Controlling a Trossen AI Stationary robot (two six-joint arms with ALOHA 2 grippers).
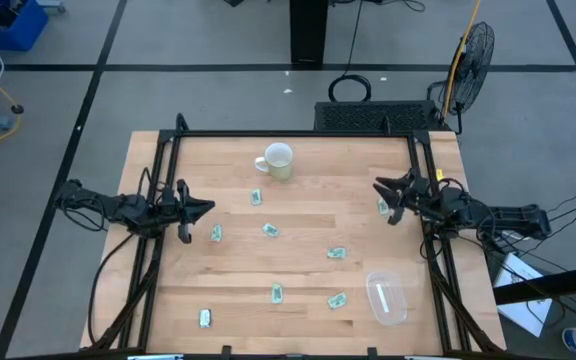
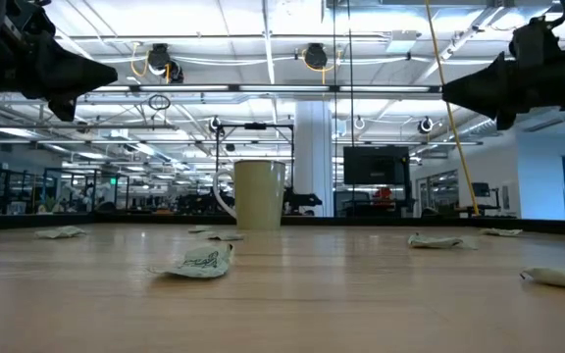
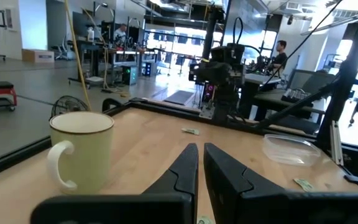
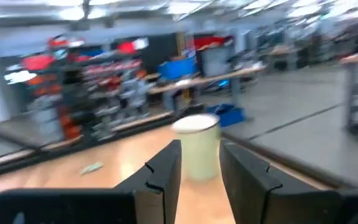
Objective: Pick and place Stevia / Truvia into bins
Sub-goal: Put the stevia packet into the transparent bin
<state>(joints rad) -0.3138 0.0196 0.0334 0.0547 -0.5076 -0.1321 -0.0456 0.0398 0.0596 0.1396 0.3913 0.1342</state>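
Several pale green and white packets lie flat and scattered on the wooden table point(image 1: 168, 300), among them one at the near left point(image 1: 205, 318), one mid-table point(image 1: 270, 230) and one by the right arm point(image 1: 382, 206). The clear tub point(image 1: 386, 298) stands at the near right and also shows in the left wrist view point(image 3: 291, 148). My left gripper point(image 1: 206, 208) hovers at the table's left, above the surface, shut and empty. My right gripper point(image 1: 383, 192) hovers at the right, open and empty, well above the packet beside it.
A white mug point(image 1: 277, 161) stands upright at the far middle of the table, between the two grippers' lines of sight point(image 3: 82, 149) point(image 4: 197, 146). A black frame point(image 1: 298, 135) borders the table's far edge and sides. A fan point(image 1: 473, 50) stands beyond the far right corner.
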